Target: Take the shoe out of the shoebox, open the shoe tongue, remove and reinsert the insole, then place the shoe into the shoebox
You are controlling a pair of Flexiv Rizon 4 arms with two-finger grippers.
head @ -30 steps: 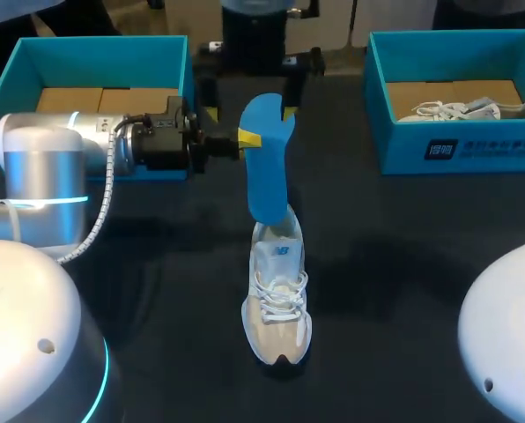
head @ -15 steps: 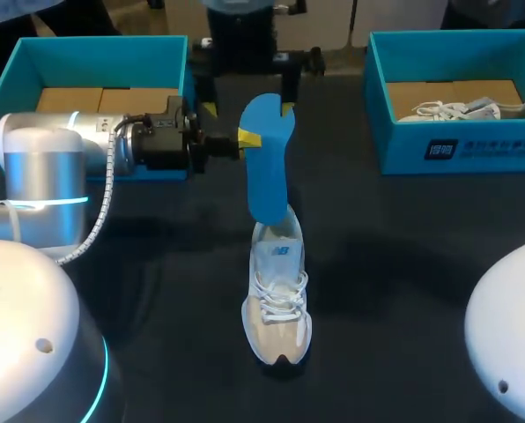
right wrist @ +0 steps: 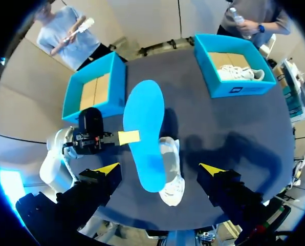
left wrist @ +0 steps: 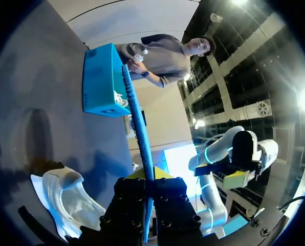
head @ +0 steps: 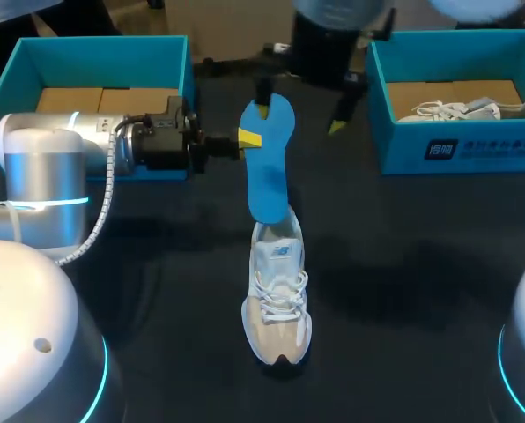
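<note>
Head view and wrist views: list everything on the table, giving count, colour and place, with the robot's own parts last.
insole: one, blue, upright, lower end at the shoe's heel opening
shoe: one, white and beige, middle of table
left shoebox: one, teal, far left, no shoe inside
right shoebox: one, teal, far right
second shoe: one, white, inside right shoebox
table: one, dark
left gripper: yellow tips, shut on insole's edge
right gripper: yellow tips, open, above table's far middle, holding nothing

Matt smooth insole (head: 267,172), shoe (head: 277,300) (soft mesh cloth)
</note>
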